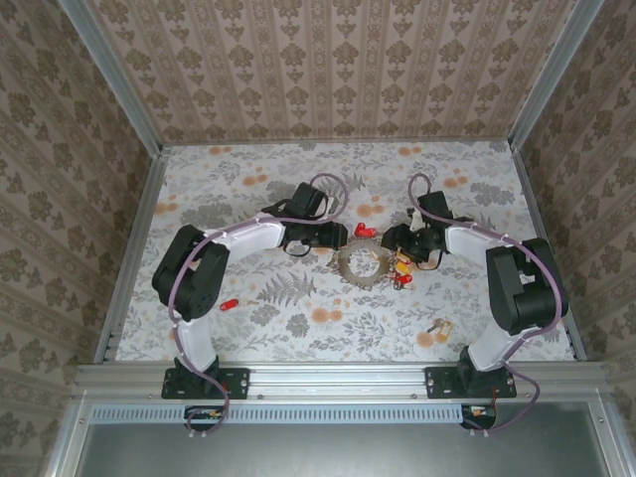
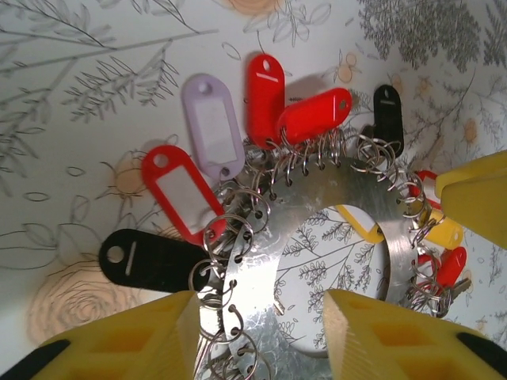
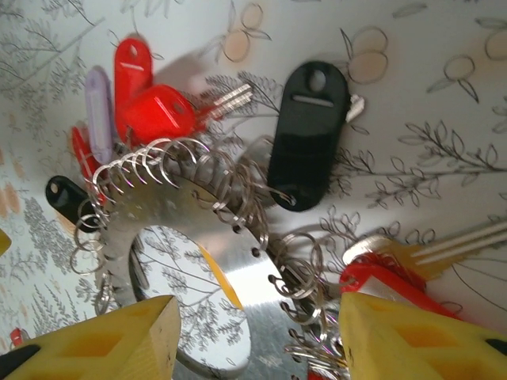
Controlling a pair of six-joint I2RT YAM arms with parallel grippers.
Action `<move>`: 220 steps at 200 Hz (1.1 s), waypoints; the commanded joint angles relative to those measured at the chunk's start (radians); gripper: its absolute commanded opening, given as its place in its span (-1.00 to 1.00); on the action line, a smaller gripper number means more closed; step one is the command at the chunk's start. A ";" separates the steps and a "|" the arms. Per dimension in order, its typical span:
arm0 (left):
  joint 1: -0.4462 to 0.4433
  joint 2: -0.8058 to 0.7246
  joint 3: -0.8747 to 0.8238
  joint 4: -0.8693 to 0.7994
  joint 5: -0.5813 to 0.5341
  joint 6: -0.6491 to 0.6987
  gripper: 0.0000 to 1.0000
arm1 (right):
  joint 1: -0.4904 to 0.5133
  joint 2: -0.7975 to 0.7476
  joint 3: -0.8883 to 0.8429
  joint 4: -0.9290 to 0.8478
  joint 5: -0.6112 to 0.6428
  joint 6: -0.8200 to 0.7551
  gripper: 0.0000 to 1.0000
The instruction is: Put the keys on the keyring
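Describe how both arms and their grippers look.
Both the left arm and right arm have white links between chunky black joints, each trailed by a looping lilac cable. The left gripper and right gripper carry blocky yellow fingers with recessed pockets and black bases.

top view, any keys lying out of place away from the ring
Yes, two strays. A red key lies alone on the table beside the left arm, and a small brass-coloured bunch sits near the right arm's base. Both are well apart from the keyring, where the other keys cluster.
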 commanded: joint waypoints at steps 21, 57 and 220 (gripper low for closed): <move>-0.019 0.052 0.052 -0.052 0.051 0.001 -0.18 | 0.002 0.001 -0.033 -0.061 -0.028 -0.035 0.13; -0.022 0.092 0.070 -0.069 0.060 0.003 -0.30 | 0.007 0.024 -0.030 -0.061 -0.052 -0.043 0.12; -0.028 0.115 0.039 -0.033 0.011 -0.026 -0.48 | -0.014 0.096 -0.045 0.141 -0.248 -0.068 -0.40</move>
